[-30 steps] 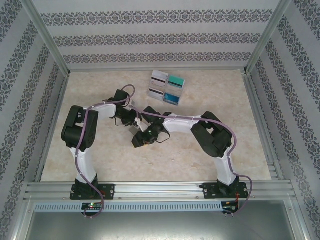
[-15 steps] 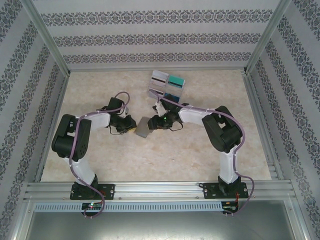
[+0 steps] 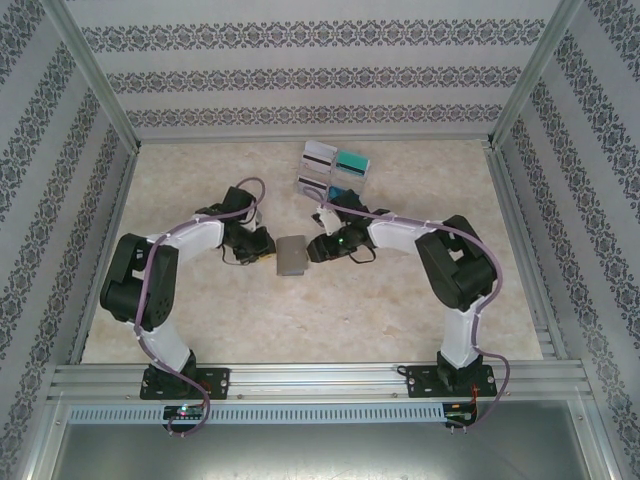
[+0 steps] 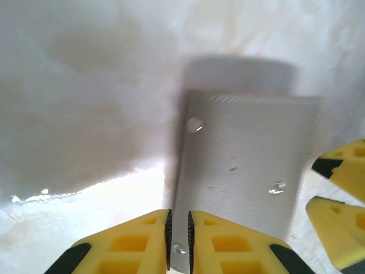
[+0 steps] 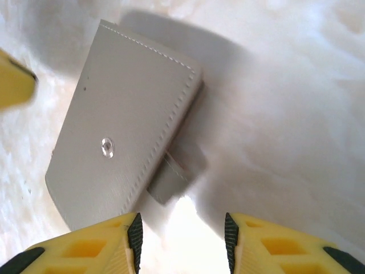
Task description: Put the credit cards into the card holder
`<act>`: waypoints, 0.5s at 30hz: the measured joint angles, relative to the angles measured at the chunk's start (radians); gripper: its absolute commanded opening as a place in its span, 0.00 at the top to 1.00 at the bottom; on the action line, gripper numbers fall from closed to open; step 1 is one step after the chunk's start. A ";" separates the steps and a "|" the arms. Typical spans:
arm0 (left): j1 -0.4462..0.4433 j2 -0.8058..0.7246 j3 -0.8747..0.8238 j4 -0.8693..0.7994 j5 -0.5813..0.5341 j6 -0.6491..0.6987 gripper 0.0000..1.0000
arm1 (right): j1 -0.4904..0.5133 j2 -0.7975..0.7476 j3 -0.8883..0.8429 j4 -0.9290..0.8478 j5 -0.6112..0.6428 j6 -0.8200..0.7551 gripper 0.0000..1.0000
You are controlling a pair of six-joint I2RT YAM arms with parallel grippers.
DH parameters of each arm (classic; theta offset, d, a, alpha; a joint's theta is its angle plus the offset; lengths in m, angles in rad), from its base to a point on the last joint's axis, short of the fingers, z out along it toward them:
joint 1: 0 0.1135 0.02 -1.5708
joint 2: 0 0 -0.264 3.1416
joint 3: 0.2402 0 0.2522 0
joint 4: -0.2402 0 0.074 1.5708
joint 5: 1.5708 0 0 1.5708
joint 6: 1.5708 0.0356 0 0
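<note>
1. Near edge of the desk [image 3: 200, 320]: both arm bases bolted side by side. Arms reach fwd and bend in toward each other mid-desk.
2. Card holder [image 3: 291, 256] sits mid-desk, right btwn the two claws. It's closed, grey outside up, w/ stitched edges and small metal studs in the wrist views.
3. Left claw [image 3: 262, 252] is at the holder's left side. In the left wrist view the claw [image 4: 178, 228] is clenched: yellow fingers nearly together w/ the near edge of the holder [image 4: 239, 171] below them.
4. Right claw [image 3: 318, 248] is just off the holder's right side. In the right wrist view it [image 5: 182, 228] is released, jaws apart w/ nothing btwn them but bare desk. The holder [image 5: 125, 131] is ahead and to the left, and its small tab [image 5: 171, 177] pokes out toward the gap.
5. The holder throws a fat shadow on the desk, so it's prob tipped up a bit rather than flat, but can't say for sure.
6. Further back: the rack [image 3: 330, 172], well apart from the holder, w/ the credit cards [image 3: 318, 153] standing in its compartments. White-grey striped ones on the left, teal and blue on the right.
7. Far end: patterned striped walls [image 3: 320, 80] on a metal frame.
</note>
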 measured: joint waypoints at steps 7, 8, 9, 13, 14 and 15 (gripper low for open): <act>-0.001 0.021 0.145 -0.033 -0.008 0.024 0.57 | -0.018 -0.034 0.039 -0.036 0.093 -0.160 0.61; -0.002 0.036 0.156 -0.033 -0.009 0.025 0.55 | -0.009 -0.025 0.053 -0.043 0.105 -0.180 0.61; -0.005 0.050 0.164 -0.035 -0.014 0.026 0.54 | 0.000 -0.017 0.064 -0.048 0.112 -0.196 0.61; -0.019 0.097 0.180 -0.070 -0.041 0.029 0.56 | 0.050 0.032 0.120 -0.090 0.150 -0.274 0.61; -0.020 0.106 0.180 -0.077 -0.044 0.029 0.56 | 0.065 0.046 0.132 -0.101 0.158 -0.294 0.60; -0.021 0.112 0.179 -0.081 -0.046 0.029 0.56 | 0.077 0.058 0.142 -0.114 0.166 -0.311 0.61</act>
